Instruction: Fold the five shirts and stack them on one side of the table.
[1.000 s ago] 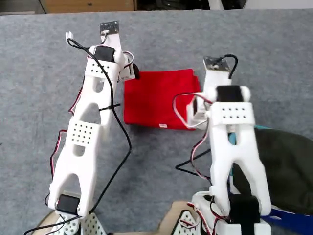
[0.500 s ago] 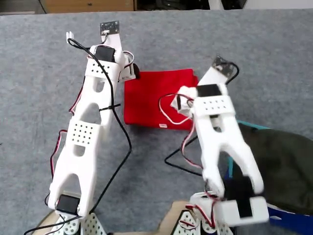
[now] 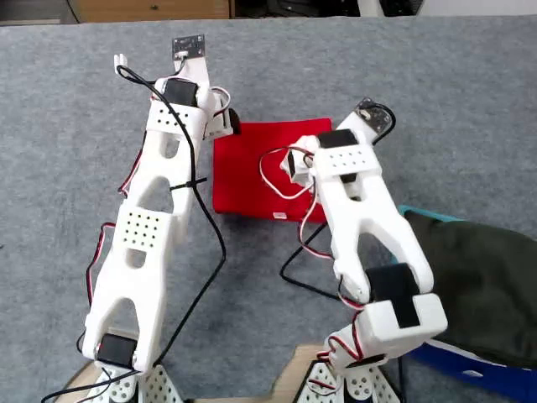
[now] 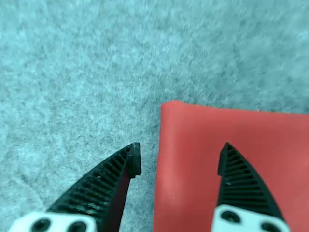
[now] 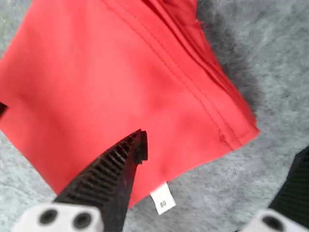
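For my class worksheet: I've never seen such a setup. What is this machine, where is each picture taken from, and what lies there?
Two white robot arms stand at a grey table. One picture looks down from above; the other two come from a camera on each arm's wrist. A folded red shirt lies in the middle; a dark shirt over blue cloth lies at the right. The left hand is open over the red shirt's corner, the right hand open over its tagged edge. Neither holds anything.

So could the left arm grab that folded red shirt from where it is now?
Probably yes: the left gripper hangs open right over the red shirt, straddling its edge, with nothing between them.
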`<state>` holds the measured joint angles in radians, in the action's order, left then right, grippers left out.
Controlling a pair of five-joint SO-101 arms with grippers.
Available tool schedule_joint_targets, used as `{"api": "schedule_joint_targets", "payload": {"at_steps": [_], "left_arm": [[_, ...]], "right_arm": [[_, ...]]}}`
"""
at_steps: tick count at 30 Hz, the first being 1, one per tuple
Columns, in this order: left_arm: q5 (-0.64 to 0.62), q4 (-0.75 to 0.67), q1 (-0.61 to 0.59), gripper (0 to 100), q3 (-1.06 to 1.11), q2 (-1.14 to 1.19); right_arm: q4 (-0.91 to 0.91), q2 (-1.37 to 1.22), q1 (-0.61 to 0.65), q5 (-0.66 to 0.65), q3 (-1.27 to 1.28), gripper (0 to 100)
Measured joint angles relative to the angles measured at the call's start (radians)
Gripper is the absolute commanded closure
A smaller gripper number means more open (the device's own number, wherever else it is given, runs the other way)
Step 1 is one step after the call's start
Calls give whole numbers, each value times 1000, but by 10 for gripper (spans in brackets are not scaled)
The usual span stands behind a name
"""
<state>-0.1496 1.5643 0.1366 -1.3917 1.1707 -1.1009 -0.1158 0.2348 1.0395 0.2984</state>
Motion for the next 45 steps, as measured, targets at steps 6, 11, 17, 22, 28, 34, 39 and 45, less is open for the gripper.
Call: {"api": "schedule_joint_targets", "payload": {"at_steps": [6,11,17,22,28,34,39,45], "left_arm": [[-5,-52,6,733,92,2],[-5,-97,15,787,143,2],[-5,-103,23,814,144,0],[-5,-104,23,815,144,0],[-6,-104,23,883,144,0],[-6,-126,23,984,144,-2],[-86,-129,25,982,144,-2],[-176,-78,28,982,77,0]], "right_arm": [[0,-115,-2,3,-75,574],[0,-187,-2,3,-127,574],[0,-193,-2,3,-133,705],[0,-193,-3,3,-133,933],[0,-193,-5,3,-133,968],[0,-193,-21,3,-133,976],[-41,-152,-57,-23,-133,993],[-107,28,-63,-55,-133,993]]}}
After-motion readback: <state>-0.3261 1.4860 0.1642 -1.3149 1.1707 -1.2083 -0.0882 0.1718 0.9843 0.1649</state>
